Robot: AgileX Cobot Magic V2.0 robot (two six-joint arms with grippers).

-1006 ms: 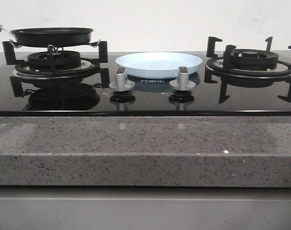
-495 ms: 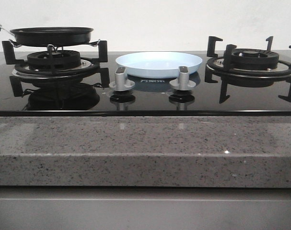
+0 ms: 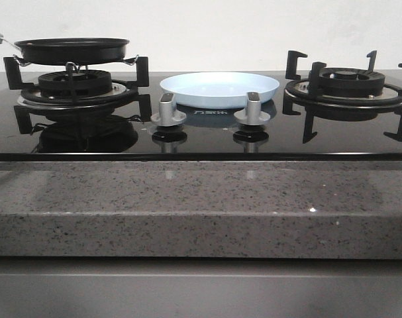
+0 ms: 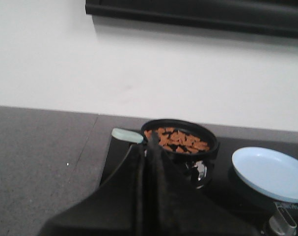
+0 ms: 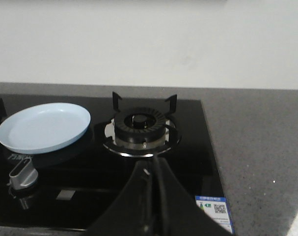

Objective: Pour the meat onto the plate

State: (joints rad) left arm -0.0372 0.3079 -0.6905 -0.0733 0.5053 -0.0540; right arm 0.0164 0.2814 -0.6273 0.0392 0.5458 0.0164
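the left end effector (image 4: 148, 162), two black fingers in its wrist view, had them pressed together with nothing between; its tips pointed toward the round black frying pan (image 4: 180, 140), not touching it; the pan sat on the black grate of the left burner (image 3: 75, 83), its pale green handle (image 4: 127, 135) sticking out to the side; inside lay the meat (image 4: 177, 140), a heap of small flat orange-brown pieces; the right end effector (image 5: 152, 189) was likewise pressed together and held nothing, hanging above the glossy black glass hob (image 5: 85, 187) near the right burner (image 5: 140, 125); the wide shallow pale-blue plate (image 3: 219, 89) rested on the hob between the two burners, behind two silver control knobs (image 3: 168, 110), with no meat on it; the hob sat in a speckled grey stone desk (image 3: 201, 205).
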